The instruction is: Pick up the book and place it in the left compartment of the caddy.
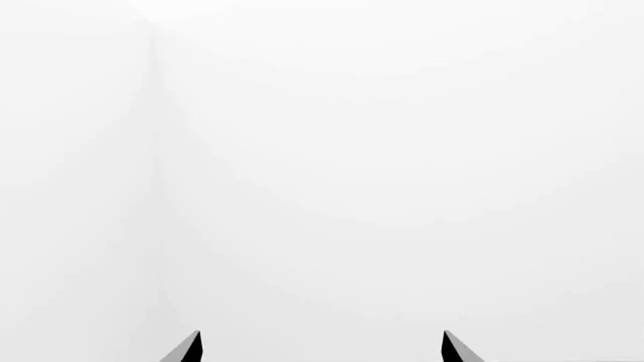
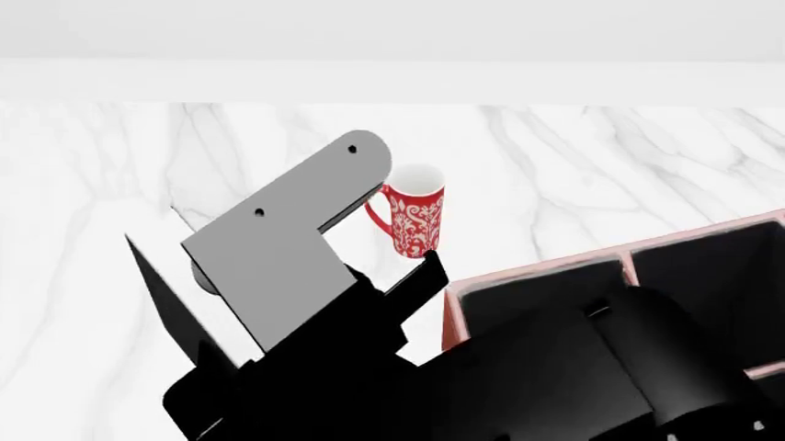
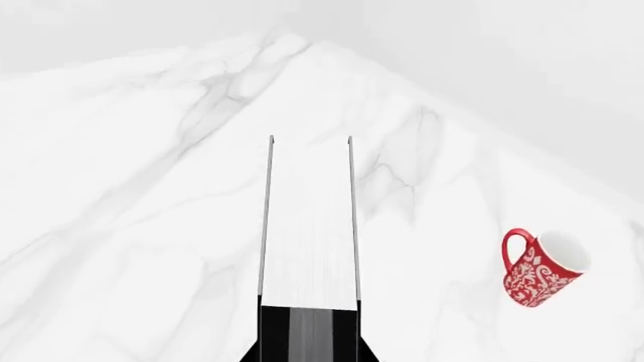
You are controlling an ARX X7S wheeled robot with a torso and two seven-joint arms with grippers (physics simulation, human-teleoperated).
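In the right wrist view my right gripper (image 3: 310, 348) is shut on the black book (image 3: 310, 226). The book runs away from the camera edge-on, its white page edge between two thin black covers, lifted above the marble. In the head view the book's black cover (image 2: 165, 303) sticks out at the left of the black arm. The reddish-brown caddy (image 2: 626, 260) stands at the lower right. Its black-lined left compartment (image 2: 540, 294) is partly hidden behind the arm. My left gripper (image 1: 322, 348) is open and empty, facing only blank white. I do not see it in the head view.
A red-and-white patterned mug (image 2: 415, 213) stands upright on the white marble counter (image 2: 589, 165), just behind the caddy's left corner; it also shows in the right wrist view (image 3: 538, 268). A grey arm link (image 2: 294, 239) crosses the middle. A white wall runs behind the counter.
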